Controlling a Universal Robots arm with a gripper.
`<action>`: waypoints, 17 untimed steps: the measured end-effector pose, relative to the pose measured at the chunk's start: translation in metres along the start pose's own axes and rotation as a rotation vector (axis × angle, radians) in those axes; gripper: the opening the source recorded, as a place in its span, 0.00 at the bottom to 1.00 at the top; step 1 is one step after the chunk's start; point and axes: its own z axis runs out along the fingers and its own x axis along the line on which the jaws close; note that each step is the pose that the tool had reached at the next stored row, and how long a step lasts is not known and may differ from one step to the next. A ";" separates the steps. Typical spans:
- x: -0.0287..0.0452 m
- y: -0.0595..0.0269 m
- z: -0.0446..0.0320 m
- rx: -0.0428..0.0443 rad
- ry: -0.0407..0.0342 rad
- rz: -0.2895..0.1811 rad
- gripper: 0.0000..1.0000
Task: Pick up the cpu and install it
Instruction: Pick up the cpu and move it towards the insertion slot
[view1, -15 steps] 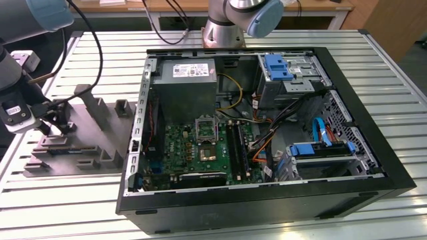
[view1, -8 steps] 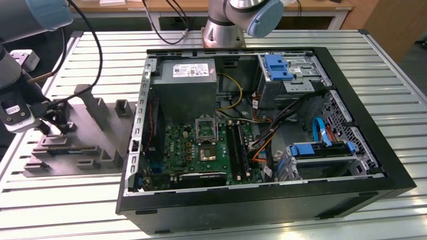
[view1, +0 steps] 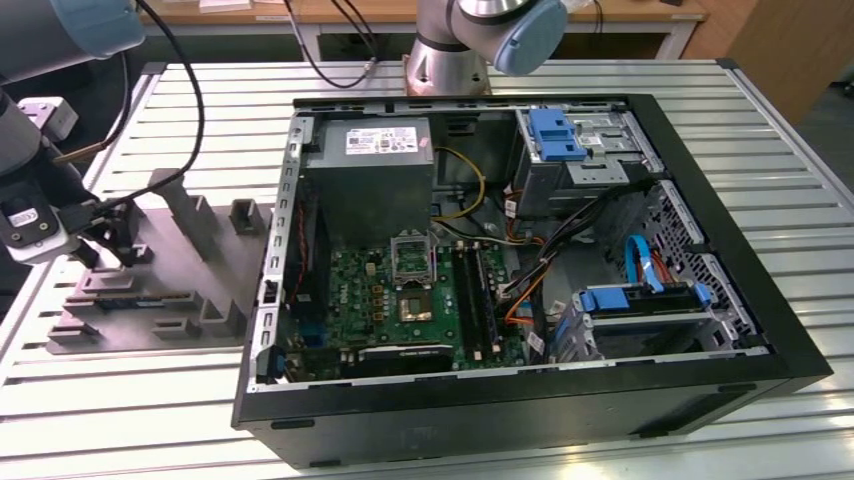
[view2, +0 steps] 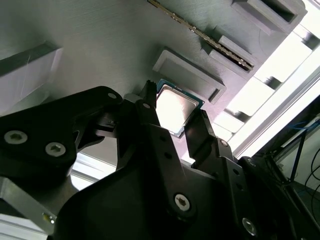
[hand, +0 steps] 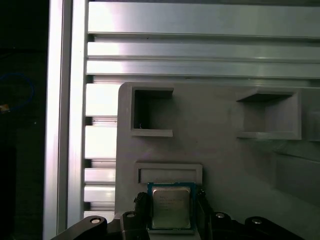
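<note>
**A:** Slatted aluminium worktop (view1: 761, 130) under all of it, I see. What are the fingers doing?

**B:** The fingers (view2: 150, 117) are clamped on the cpu (view2: 174, 106). One black tip presses against each of two opposite edges, and the pale silver top faces up between them. It reads the same way in both wrist views.

**A:** Why take it by the edges?

**B:** My guess is that it keeps the chip level and leaves both flat faces untouched.

**A:** And where is the chip itself?

**B:** It's at the grey fixture block (view1: 180, 290), just beside a shallow rectangular pocket (hand: 170, 174). I can't tell whether it is resting on the block or raised off it.

**A:** Further out?

**B:** In the exterior view the arm works at the exterior view's left, over that block. The open computer case (view1: 727, 330) is well apart from it, lying on its side so the motherboard (view1: 380, 300) faces upward.
</note>
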 end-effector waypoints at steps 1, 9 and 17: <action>0.0000 0.0000 -0.0003 0.0000 -0.0001 0.000 0.47; -0.0001 0.0002 -0.0040 -0.0001 -0.0002 0.000 0.47; -0.0001 0.0004 -0.0094 0.0000 0.0000 0.000 0.47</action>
